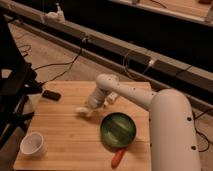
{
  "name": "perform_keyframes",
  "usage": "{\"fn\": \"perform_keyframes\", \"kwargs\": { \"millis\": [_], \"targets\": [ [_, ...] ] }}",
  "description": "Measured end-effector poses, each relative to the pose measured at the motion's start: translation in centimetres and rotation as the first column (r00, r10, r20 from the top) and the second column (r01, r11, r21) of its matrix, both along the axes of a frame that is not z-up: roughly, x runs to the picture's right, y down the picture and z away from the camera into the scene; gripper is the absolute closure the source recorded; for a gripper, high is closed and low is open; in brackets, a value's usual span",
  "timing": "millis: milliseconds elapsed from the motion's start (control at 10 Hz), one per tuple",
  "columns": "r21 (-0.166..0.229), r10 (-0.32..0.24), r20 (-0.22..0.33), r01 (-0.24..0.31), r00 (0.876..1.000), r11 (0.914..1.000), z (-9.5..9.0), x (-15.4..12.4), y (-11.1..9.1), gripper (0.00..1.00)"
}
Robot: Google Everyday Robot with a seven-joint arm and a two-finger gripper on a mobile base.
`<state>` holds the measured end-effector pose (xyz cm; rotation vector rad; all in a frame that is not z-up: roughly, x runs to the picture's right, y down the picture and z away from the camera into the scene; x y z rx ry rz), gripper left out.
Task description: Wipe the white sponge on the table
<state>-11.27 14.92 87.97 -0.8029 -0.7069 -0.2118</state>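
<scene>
The two-finger gripper (91,107) is down low over the middle of the square light-wood plank table (65,137), and it's gripping something. Right at its tip there's a small flat off-white sponge (82,111) held between its fingers. Just to the right and closer to the camera sits a round green bowl (118,130), with a small orange carrot-looking thing (117,158) below that. White cup (33,144) is at the near-left corner, and a dark flat phone-like object (51,95) is at the far-left edge.
</scene>
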Motion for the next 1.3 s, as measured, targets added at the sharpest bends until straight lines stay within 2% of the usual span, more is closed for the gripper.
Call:
{"fn": "perform_keyframes", "kwargs": {
  "millis": [200, 400, 600, 700, 800, 1000, 1200, 1300],
  "targets": [
    [-0.007, -0.019, 0.071, 0.02, 0.997, 0.9998, -0.7, -3.6, 0.4, 1.0],
    [-0.05, -0.015, 0.135, 0.022, 0.991, 0.9985, -2.4, -5.8, 2.3, 1.0],
    [-0.108, 0.008, 0.176, 0.011, 0.984, 0.994, -4.2, -6.2, 4.7, 1.0],
    [-0.13, 0.017, 0.179, 0.006, 0.984, 0.9915, -4.7, -5.8, 5.7, 1.0],
    [-0.153, 0.027, 0.167, -0.001, 0.986, 0.9882, -5.1, -4.8, 6.6, 1.0],
    [-0.154, 0.025, 0.097, -0.01, 0.995, 0.9881, -4.2, -1.5, 7.1, 1.0],
    [-0.124, 0.026, 0.032, -0.022, 0.999, 0.992, -2.8, 1.4, 5.5, 1.0],
    [-0.1, 0.028, 0.016, -0.026, 0.999, 0.9947, -2.2, 1.7, 4.0, 1.0]
  ]
}}
